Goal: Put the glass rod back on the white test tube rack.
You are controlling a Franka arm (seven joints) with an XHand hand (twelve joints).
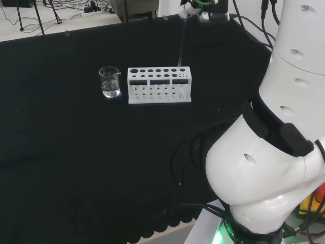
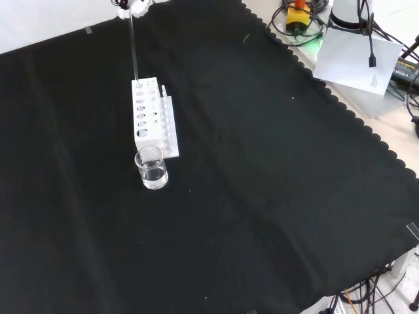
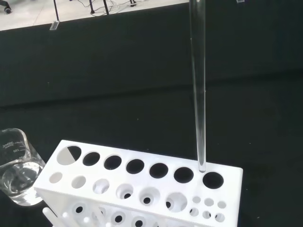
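Observation:
The white test tube rack (image 1: 159, 85) (image 2: 149, 118) (image 3: 142, 189) stands on the black cloth, its top full of round holes. The clear glass rod (image 1: 181, 46) (image 2: 134, 49) (image 3: 199, 85) hangs upright over one end of the rack. Its upper end is pinched in the hand (image 1: 195, 7) (image 2: 134, 6) at the views' top edge. In the wrist view the rod's lower tip sits just above the rack's top, at the rim of the last large hole (image 3: 213, 179). I cannot tell whether the tip touches the rack.
A small glass beaker (image 1: 110, 82) (image 2: 152, 168) (image 3: 16, 170) with a little clear liquid stands close to the rack's other end. Black cloth stretches out around both. The arm's white links (image 1: 274, 152) take up the head view's right.

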